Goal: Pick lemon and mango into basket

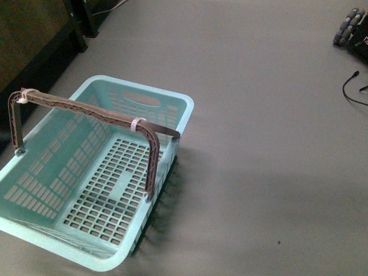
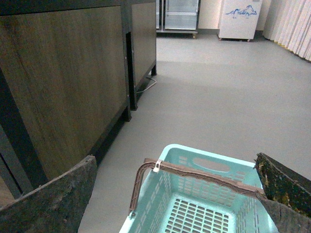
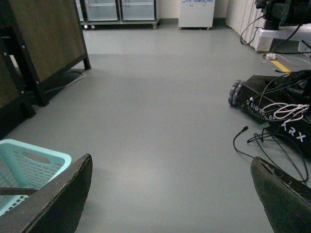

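Note:
The light turquoise basket [image 1: 167, 106] stands on the grey floor at the left of the front view, with nothing in it, its brown-grey handle [image 1: 86, 109] arched across it. It also shows in the left wrist view [image 2: 180, 150] and at the edge of the right wrist view [image 3: 53, 158]. My left gripper [image 2: 177, 194] is open, raised above the basket's near side. My right gripper [image 3: 170, 194] is open over bare floor, to the right of the basket. The lemon and the mango are out of view. Neither arm shows in the front view.
A dark wooden cabinet [image 2: 63, 87] on black legs stands left of the basket. A wheeled robot base [image 3: 277, 104] with loose cables [image 3: 243, 141] sits at the far right. Glass-door fridges [image 2: 180, 14] stand at the back wall.

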Motion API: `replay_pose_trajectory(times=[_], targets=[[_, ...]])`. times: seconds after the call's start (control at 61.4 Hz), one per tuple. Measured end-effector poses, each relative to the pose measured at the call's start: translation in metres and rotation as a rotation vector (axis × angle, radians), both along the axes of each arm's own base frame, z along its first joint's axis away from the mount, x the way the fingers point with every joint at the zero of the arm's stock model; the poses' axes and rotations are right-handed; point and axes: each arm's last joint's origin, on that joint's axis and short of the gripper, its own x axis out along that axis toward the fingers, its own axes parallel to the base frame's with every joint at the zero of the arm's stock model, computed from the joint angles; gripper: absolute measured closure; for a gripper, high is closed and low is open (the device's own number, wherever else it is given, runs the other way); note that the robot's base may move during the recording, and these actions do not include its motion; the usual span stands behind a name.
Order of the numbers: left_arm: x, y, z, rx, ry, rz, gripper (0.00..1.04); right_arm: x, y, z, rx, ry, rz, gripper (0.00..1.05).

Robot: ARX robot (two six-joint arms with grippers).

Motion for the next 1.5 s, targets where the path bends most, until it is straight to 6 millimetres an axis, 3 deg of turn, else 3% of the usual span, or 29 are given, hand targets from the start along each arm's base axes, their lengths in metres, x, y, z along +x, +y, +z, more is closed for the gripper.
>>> replay_pose_trajectory(times=[0.912,1.059,1.222,1.384,1.498], targets=[[0.000,0.000,0.000,0.000,0.000,0.000,0.07,0.000,0.000,0.000,0.000,0.000,0.000,0.09],[0.005,-0.005,-0.007,-0.266,0.345,0.056,0.07,0.000,0.000,0.000,0.000,0.000,0.001,0.09],[0.021,-0.015,-0.002,-0.540,0.374,0.055,0.07,0.000,0.000,0.000,0.000,0.000,0.002,0.09],[0.059,-0.023,0.001,-0.832,0.406,0.067,0.07,0.000,0.000,0.000,0.000,0.000,0.002,0.09],[0.098,-0.028,-0.014,-0.987,0.479,0.145,0.07,0.000,0.000,0.000,0.000,0.000,0.002,0.09]])
